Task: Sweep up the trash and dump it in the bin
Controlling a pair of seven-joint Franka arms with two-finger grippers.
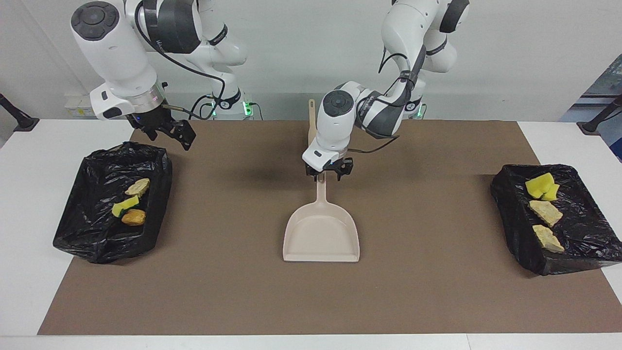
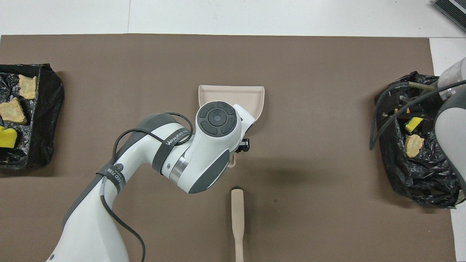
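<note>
I see my left tool [image 1: 329, 174] over the dustpan [image 1: 321, 236] handle at mid-worktop, its fingers spread to either side of the handle; whether they touch it I cannot tell. My right tool [image 1: 167, 130] waits, fingers apart, above the bin [image 1: 82, 214] at its own end. The trash [image 1: 131, 204] lies in that bin, with more pieces [image 1: 545, 212] in the other bin [image 1: 590, 228]. The brush [image 2: 237, 222] lies nearer the robots.
</note>
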